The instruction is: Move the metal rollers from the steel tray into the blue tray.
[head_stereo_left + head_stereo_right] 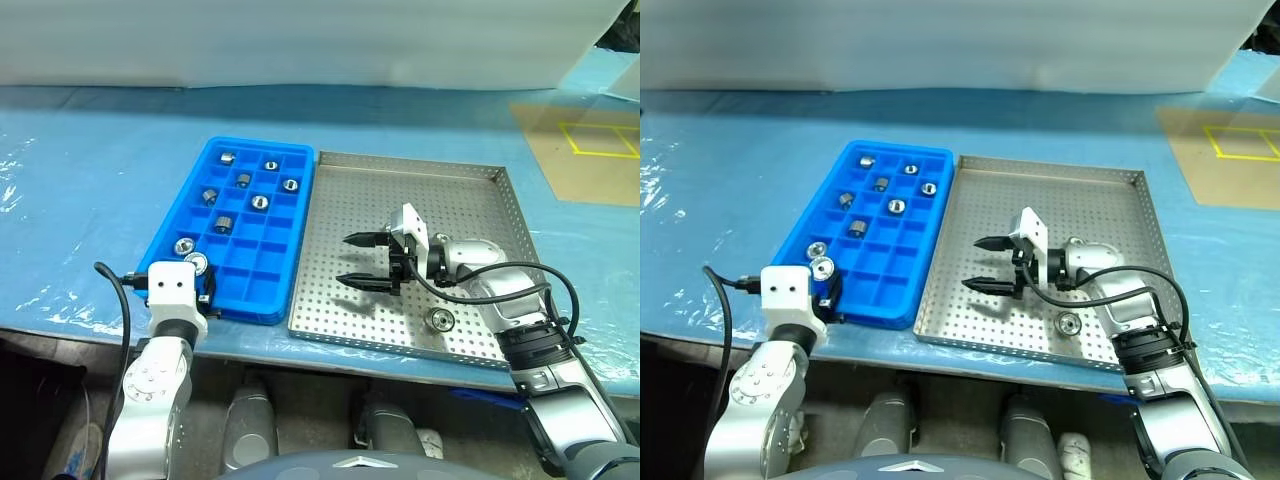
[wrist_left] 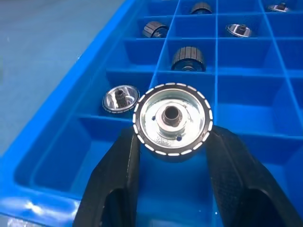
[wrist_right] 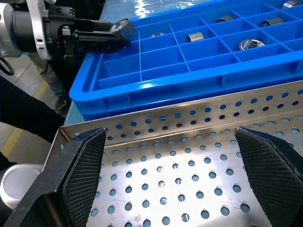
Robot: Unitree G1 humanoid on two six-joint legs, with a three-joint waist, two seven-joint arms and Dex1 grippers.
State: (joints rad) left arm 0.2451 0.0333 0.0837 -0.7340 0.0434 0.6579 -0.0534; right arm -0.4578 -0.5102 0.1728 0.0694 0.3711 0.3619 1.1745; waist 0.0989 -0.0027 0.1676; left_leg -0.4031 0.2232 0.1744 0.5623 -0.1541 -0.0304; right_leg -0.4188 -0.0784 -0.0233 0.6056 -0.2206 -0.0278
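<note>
My left gripper (image 2: pixel 173 139) is shut on one of the metal rollers (image 2: pixel 173 118), a silvery disc with a dark centre hole. It holds the roller just above the near left corner of the blue tray (image 1: pixel 265 272). Several rollers (image 1: pixel 259 201) lie in the tray's compartments, one (image 2: pixel 121 98) right beside the held one. Over the middle of the steel tray (image 1: pixel 400 190) my right gripper (image 1: pixel 352 260) stands open and empty, pointing towards the blue tray. One roller (image 1: pixel 438 320) lies on the perforated floor near the front rim, beside my right wrist.
Both trays sit side by side on a table covered in blue film (image 1: pixel 90 180), close to its front edge. A brown board with yellow tape (image 1: pixel 585 150) lies at the far right. A white wall (image 1: pixel 300 40) runs along the back.
</note>
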